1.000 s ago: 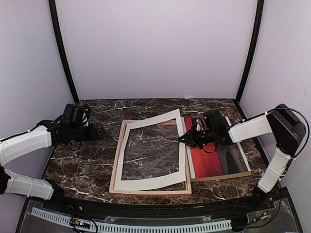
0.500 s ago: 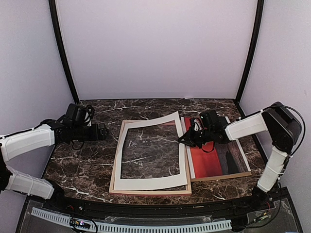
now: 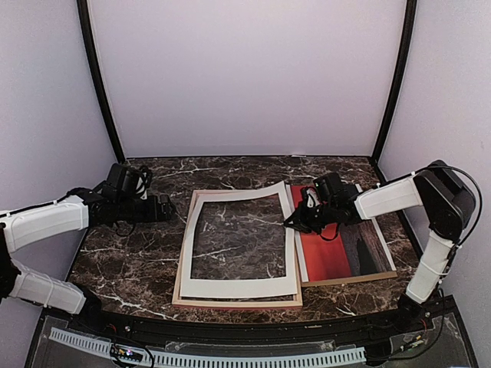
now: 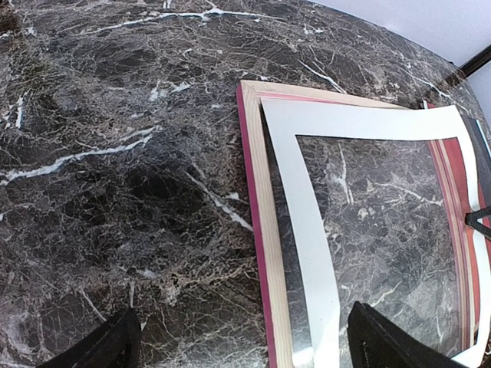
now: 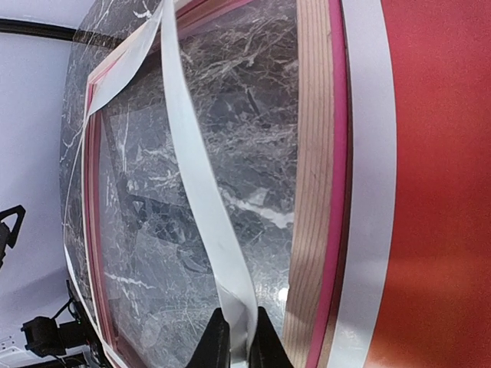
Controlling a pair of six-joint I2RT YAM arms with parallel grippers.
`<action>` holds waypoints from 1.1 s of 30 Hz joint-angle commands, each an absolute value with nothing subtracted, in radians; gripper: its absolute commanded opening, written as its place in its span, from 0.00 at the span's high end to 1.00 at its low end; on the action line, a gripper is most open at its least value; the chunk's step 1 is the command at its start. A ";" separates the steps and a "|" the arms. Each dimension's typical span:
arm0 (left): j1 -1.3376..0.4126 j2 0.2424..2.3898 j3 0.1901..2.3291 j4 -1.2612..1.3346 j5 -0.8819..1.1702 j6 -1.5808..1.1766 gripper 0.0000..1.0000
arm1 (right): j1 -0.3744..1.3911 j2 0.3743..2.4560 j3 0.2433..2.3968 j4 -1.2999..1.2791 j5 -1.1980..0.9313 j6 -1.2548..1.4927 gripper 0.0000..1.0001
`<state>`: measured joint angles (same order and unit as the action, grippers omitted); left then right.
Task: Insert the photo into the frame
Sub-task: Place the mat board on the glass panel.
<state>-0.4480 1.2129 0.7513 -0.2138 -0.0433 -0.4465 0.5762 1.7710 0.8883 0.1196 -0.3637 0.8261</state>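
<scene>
The frame point(image 3: 230, 302) lies flat at the table's middle, pale wood side up, its pink-red edge showing in the left wrist view point(image 4: 265, 253). A white mat board point(image 3: 239, 287) rests on it, its right edge raised a little. My right gripper point(image 3: 290, 222) is shut on that raised edge; the fingers point(image 5: 219, 341) pinch the white strip point(image 5: 203, 192). The photo point(image 3: 326, 253), red sky with dark land, lies flat just right of the frame, under the right arm. My left gripper point(image 3: 165, 207) hovers open just left of the frame's far left corner, holding nothing.
The dark marble table point(image 3: 130, 261) is closed in by pale walls at the back and both sides. A thin brown board edge point(image 3: 349, 280) shows under the photo's near side. Bare marble lies left of the frame.
The left gripper has slid right, closer to the frame's left rail. The right gripper has lowered the mat board's raised edge somewhat toward the frame.
</scene>
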 commanded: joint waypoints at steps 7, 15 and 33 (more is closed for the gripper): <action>-0.476 1.242 0.772 -0.178 -0.023 -0.455 0.02 | 0.587 1.761 0.909 0.118 -0.354 0.802 0.82; -0.520 1.303 0.770 -0.143 -0.013 -0.469 0.02 | 0.591 1.776 0.915 0.118 -0.357 0.803 0.77; -0.596 1.394 0.804 -0.112 -0.034 -0.477 0.01 | 0.640 1.808 0.962 0.089 -0.296 0.808 0.65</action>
